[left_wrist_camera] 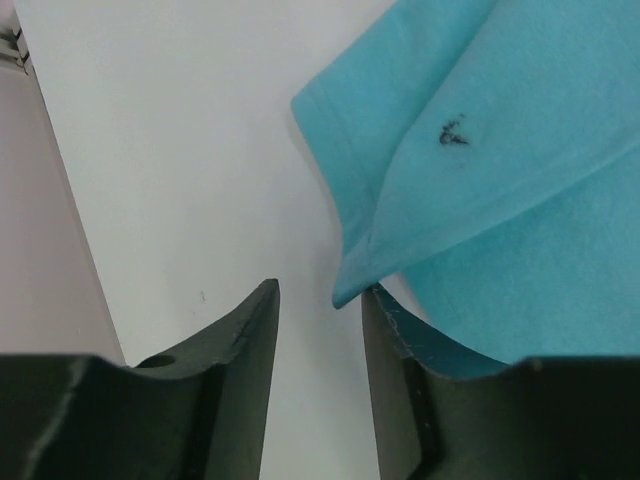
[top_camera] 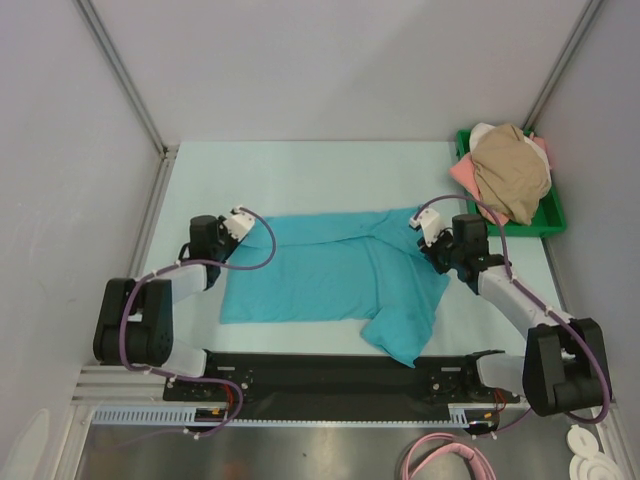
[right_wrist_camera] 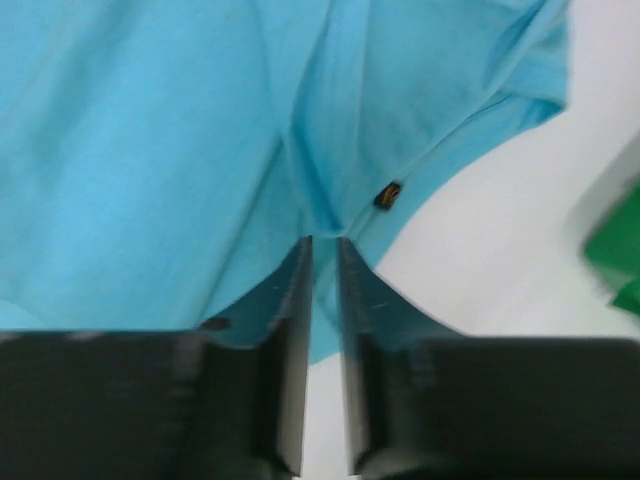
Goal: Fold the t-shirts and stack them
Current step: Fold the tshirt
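A teal t-shirt [top_camera: 330,275] lies spread on the pale table, its near right part folded over. My left gripper [top_camera: 243,222] is at the shirt's far left corner. In the left wrist view it [left_wrist_camera: 320,290] is open, and a corner of the teal cloth [left_wrist_camera: 520,150] rests by the right fingertip [left_wrist_camera: 385,320], not between the jaws. My right gripper [top_camera: 428,232] is at the shirt's far right edge. In the right wrist view it [right_wrist_camera: 323,240] is slightly open, with a fold of the teal cloth [right_wrist_camera: 150,150] just beyond its fingertips. A tan shirt [top_camera: 510,170] lies heaped on pink [top_camera: 462,172] and white [top_camera: 483,130] ones.
The green tray [top_camera: 530,230] holding the heap stands at the back right, close behind my right arm; its edge shows blurred in the right wrist view [right_wrist_camera: 615,260]. Grey walls enclose the table on three sides. A pink cable [top_camera: 445,455] lies below the near edge.
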### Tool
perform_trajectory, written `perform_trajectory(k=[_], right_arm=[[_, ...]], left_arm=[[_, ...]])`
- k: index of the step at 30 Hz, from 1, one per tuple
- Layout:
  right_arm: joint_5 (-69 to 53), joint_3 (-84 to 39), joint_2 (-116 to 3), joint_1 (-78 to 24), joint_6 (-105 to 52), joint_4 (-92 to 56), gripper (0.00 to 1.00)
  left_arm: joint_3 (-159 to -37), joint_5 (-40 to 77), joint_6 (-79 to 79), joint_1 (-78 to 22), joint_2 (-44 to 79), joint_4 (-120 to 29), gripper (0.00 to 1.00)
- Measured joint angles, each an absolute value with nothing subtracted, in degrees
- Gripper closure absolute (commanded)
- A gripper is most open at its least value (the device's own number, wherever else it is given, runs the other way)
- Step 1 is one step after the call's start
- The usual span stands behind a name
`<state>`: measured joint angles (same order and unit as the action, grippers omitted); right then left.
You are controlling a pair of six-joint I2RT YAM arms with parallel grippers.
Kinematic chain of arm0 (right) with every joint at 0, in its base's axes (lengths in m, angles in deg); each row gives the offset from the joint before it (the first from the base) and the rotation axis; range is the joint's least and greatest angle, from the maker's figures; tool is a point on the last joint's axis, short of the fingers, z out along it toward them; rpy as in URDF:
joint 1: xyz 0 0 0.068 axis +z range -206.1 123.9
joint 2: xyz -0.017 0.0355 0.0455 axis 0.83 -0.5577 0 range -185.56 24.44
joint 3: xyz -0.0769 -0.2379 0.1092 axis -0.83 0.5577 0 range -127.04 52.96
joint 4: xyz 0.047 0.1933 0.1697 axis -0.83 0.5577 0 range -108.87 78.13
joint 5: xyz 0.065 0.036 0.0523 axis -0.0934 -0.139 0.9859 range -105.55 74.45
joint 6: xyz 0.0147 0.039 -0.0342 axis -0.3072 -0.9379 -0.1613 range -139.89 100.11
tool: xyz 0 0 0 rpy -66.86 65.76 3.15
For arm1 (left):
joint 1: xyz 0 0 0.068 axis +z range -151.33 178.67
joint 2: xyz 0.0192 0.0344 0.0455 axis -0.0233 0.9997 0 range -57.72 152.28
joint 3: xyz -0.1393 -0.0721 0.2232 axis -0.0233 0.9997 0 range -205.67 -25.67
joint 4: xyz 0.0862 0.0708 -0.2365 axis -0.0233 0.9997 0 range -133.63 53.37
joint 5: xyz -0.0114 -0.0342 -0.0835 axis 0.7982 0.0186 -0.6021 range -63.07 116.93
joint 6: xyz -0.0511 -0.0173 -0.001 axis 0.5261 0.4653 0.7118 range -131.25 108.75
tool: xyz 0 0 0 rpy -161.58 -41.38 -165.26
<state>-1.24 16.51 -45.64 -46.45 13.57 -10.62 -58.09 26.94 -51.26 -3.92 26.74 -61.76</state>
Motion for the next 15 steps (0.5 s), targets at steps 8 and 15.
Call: perform_trajectory(k=[8,15], right_arm=[[2.87,15.35,-41.55,-46.58,14.13,-7.30,0.55],[8.44,5.36,-54.36,-46.58,14.20,-7.26,0.51]], left_arm=[[-56.37,27.29,-49.78,-3.92,19.99,-60.03,0.43],[-61.79,24.69,-44.71,-4.12,21.39,-55.88,0.37]])
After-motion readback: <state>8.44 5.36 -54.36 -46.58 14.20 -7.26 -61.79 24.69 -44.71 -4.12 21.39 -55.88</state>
